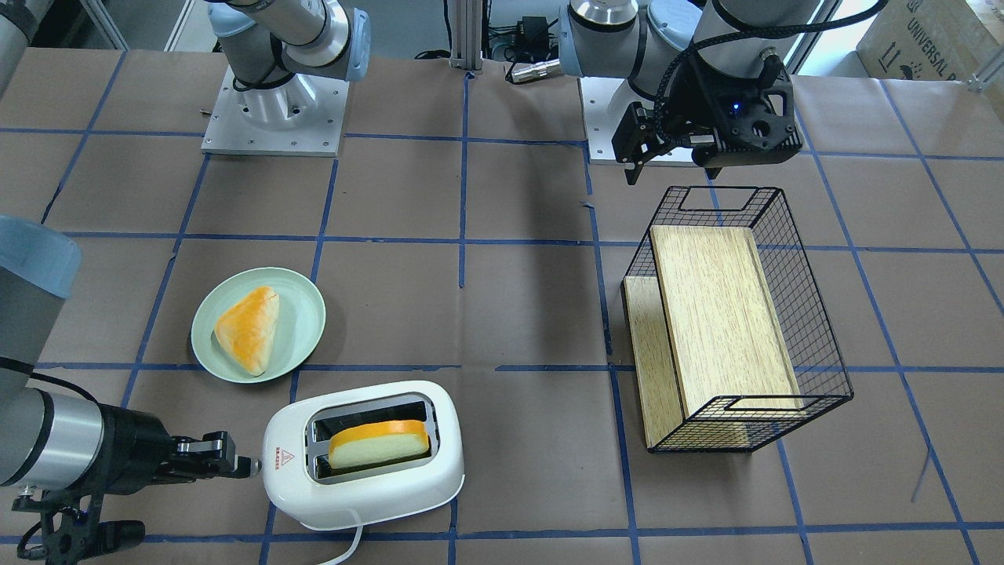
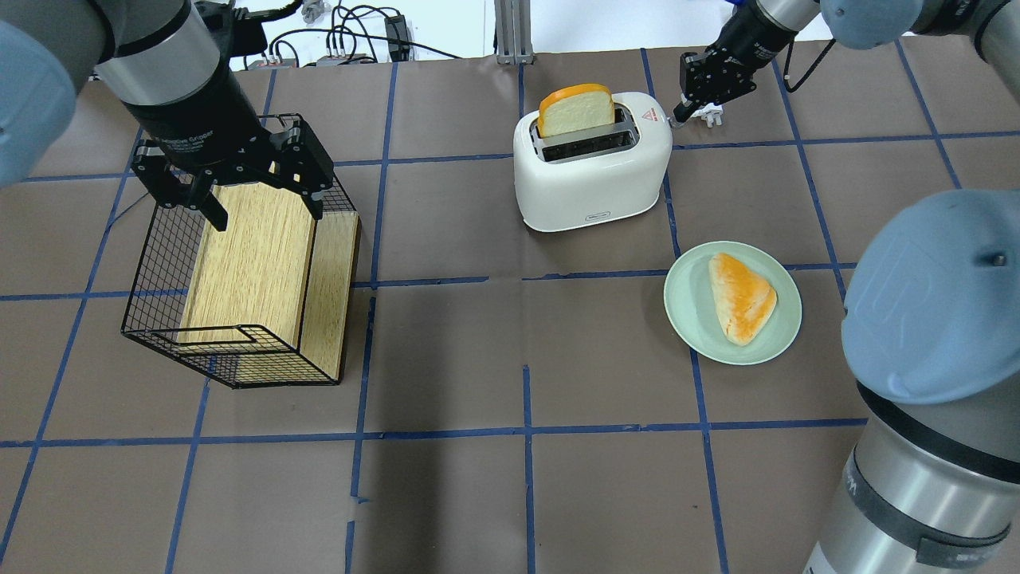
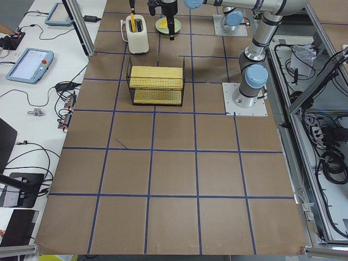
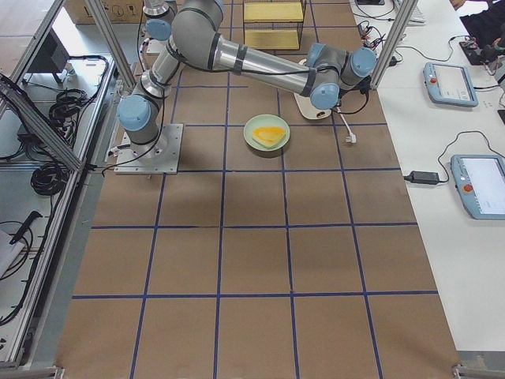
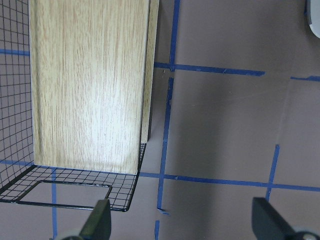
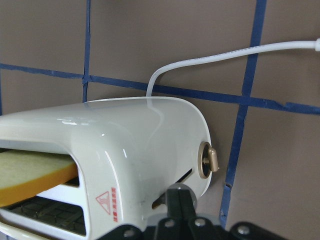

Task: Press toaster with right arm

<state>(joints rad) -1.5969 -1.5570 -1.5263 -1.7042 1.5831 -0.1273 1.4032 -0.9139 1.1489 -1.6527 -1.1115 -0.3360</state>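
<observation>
The white toaster [image 1: 365, 471] stands near the table's far edge, with a slice of bread [image 1: 379, 443] upright in one slot. It also shows in the overhead view [image 2: 590, 171] and the right wrist view [image 6: 135, 150]. My right gripper [image 1: 249, 466] is shut and empty, its tip against the toaster's end by the red warning triangle [image 1: 281, 458]. In the right wrist view the fingertips [image 6: 178, 192] touch the lever slot below the round knob [image 6: 206, 160]. My left gripper [image 2: 267, 214] is open and empty above the black wire basket [image 2: 151, 263].
A green plate [image 2: 689, 315] with a triangular bun [image 2: 743, 296] lies beside the toaster. The wire basket holds a wooden shelf [image 1: 718, 314]. The toaster's white cord [image 6: 225, 55] trails off toward the table edge. Both arm bases [image 1: 274, 110] stand at the robot's side.
</observation>
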